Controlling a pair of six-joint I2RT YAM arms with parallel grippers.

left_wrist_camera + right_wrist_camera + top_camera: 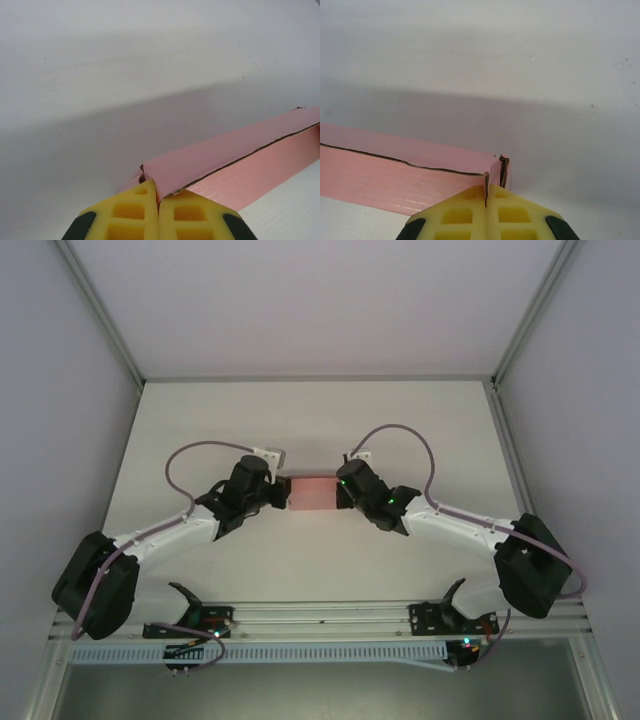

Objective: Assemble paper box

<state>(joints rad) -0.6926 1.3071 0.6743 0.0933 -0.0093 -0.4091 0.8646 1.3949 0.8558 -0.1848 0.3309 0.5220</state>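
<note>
- Spanning the gap between the two wrists at mid-table, the paper box (312,492) is a pale pink folded strip of card, with a raw cut edge running along its length.
- The left gripper (158,194) has its yellow fingers (130,215) pressed together on the corner at the box's left end.
- The right gripper (486,192) is likewise clamped — it nips a small upright flap at the box's right end.
- Bare white table (300,420) lies open beyond the box and on its near side.
- Grey walls (60,390) flank the table; lilac cables (190,455) loop over each arm, apart from the card.
</note>
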